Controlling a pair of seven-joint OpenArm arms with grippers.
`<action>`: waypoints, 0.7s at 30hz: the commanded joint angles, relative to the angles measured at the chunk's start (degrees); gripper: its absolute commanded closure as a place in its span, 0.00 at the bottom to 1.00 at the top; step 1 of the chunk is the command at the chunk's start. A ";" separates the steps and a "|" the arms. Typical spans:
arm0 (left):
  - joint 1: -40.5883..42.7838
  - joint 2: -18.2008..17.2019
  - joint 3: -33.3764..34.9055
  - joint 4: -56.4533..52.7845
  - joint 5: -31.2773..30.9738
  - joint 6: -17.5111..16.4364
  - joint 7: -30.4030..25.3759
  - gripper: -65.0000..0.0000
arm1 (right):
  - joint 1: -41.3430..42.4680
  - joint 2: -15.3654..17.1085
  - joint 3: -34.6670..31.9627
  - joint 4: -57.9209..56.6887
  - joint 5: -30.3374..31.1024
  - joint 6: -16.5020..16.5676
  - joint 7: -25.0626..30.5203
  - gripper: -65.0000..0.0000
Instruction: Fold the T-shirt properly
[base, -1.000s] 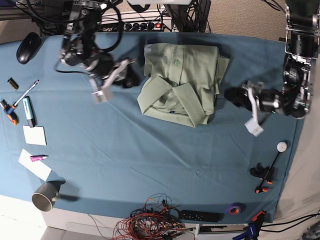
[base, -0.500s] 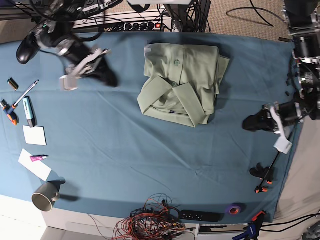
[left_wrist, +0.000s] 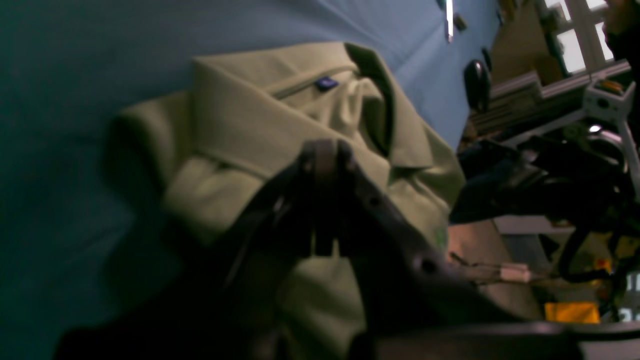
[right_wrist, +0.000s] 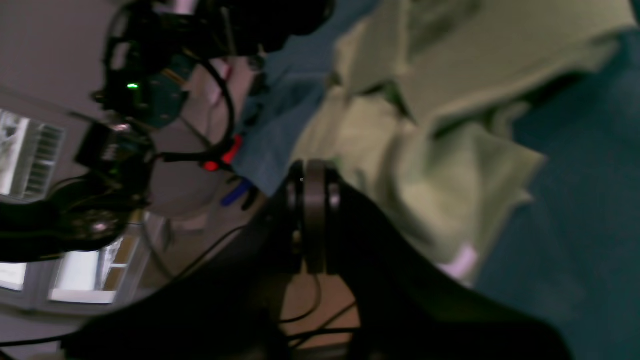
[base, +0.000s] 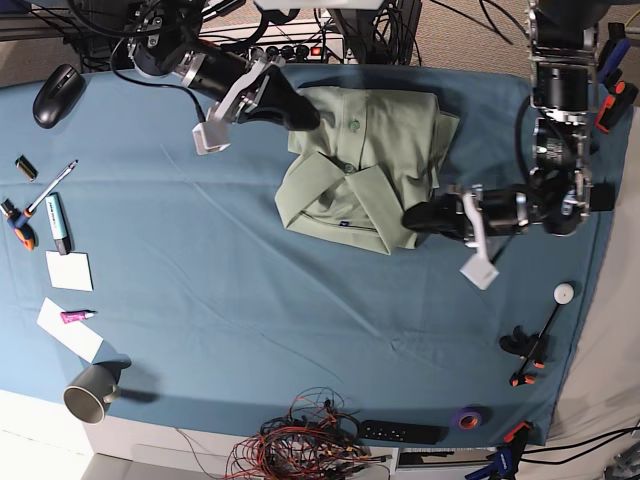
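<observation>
Folded T-shirt (base: 365, 165) lies at the far centre of the blue cloth (base: 200, 280). Left gripper (base: 415, 217), clenched and empty, sits at its near-right corner. Right gripper (base: 305, 117), likewise clenched, sits at its far-left edge.

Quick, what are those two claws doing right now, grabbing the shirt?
Left gripper: shut, empty, beside the T-shirt.
Right gripper: shut, empty.

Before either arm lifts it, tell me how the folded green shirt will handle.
Probably floppy: the T-shirt lies in soft, creased layers, so lifting one edge would likely undo the fold. It looks light, and might slide on the table cloth if pushed.
</observation>
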 joint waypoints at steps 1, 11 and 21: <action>-1.25 0.15 0.52 0.83 -0.31 -0.37 -1.60 1.00 | 0.02 -0.13 0.00 0.15 0.79 0.28 1.55 1.00; -1.20 3.43 5.64 0.83 14.08 0.31 -9.27 1.00 | 1.77 -0.13 0.00 -13.29 -4.55 0.28 5.25 1.00; -1.31 3.28 5.90 0.83 32.33 10.40 -20.00 1.00 | 0.11 -0.13 -0.04 -17.68 -4.55 0.28 3.41 1.00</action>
